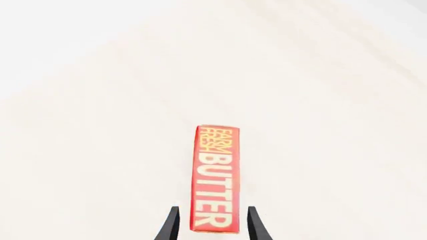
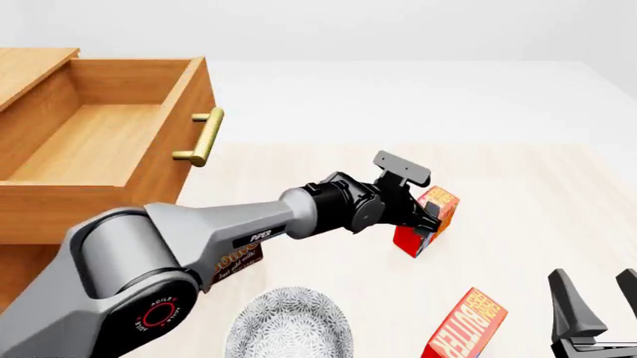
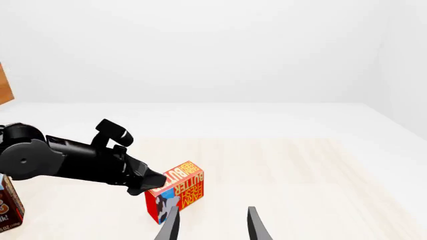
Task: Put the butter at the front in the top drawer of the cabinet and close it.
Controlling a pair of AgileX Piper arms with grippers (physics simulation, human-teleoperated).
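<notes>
Two butter cartons show only in the front view: the butter (image 2: 438,210) mid-table and a second carton (image 2: 466,328) at its 5 o'clock. Left gripper (image 1: 213,225) straddles the butter, fingers apart, gaps both sides. Right gripper (image 2: 597,298) spread, holding nothing. Drawer (image 2: 89,142) pulled out at 10 o'clock. Pale wood table (image 2: 538,194), white walls.

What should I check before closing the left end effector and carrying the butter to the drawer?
1. Top drawer pulled open: ok.
2. Butter sits between the fingers of the left end effector: ok.
3. Fingers gripping the butter: not ok, a gap shows on each side.
4. Right end effector open and apart from the butter: ok.
5. Other butter carton apart from the left arm: ok.
</notes>
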